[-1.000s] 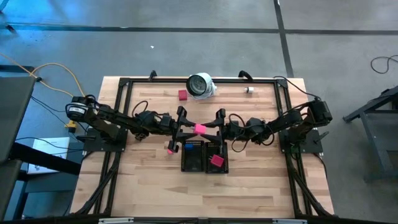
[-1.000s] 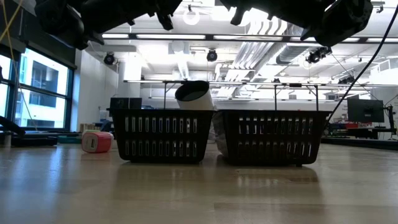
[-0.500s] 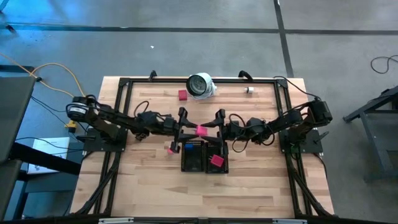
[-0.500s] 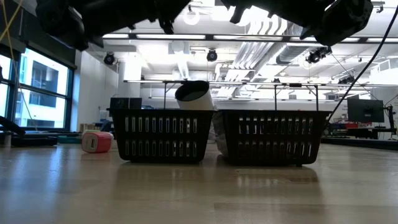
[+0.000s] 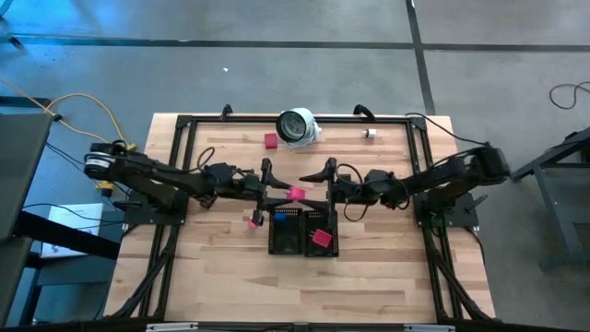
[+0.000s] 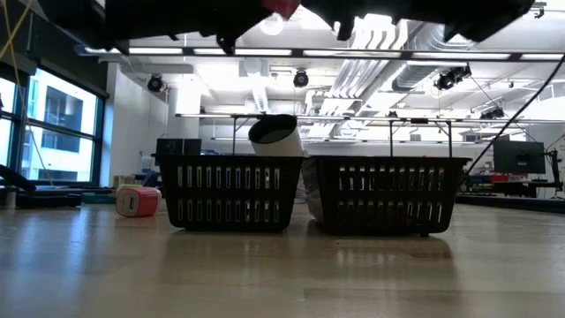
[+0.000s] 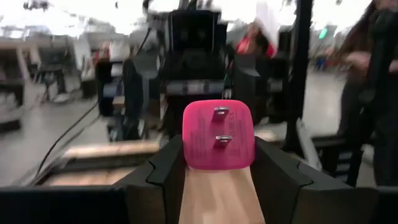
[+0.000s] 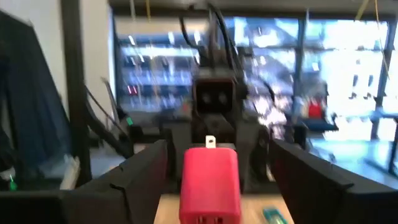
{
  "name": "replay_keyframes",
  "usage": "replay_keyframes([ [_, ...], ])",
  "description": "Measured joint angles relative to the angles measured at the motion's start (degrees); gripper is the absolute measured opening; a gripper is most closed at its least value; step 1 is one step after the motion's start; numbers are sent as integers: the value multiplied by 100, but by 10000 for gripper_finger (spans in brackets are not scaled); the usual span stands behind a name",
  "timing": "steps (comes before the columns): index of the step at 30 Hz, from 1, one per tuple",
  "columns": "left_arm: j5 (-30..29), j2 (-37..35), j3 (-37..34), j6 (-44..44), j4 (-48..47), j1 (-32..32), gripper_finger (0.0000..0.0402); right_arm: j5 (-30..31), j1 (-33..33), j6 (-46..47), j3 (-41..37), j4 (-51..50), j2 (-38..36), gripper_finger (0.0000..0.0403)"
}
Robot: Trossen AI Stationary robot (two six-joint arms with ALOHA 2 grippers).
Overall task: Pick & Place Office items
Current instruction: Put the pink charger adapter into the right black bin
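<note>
pink plug sits pinched in my left gripper, just above the 2 black trays, because this looks like a handover. my right gripper faces it with fingers spread, off the plug, so the left carries it alone.

Wooden table with a black frame along its edges. Two black mesh trays sit side by side near the table centre, touching; the low view shows them upright, slotted walls facing the camera. Large round white-and-grey object lies at the far edge, middle. Yellow cable runs across the grey floor, left of the table.
</note>
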Motion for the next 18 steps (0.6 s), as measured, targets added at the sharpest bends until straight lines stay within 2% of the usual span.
replay_keyframes([
  [4, -56, -509, 117, 8, -1320, 2, 142, 2, 39, 204, 0, -1297, -657, 264],
  [9, -97, -657, 789, 9, -3113, 0, 142, 75, 20, 703, 0, -2456, -1038, 264],
  [13, -102, -491, 1352, 80, -4040, 0, 142, 94, -17, 1020, 0, -2883, -1069, 262],
  [18, -100, -258, 1682, 80, -4472, 0, 142, 101, -15, 1096, -4, -2973, -1052, 262],
])
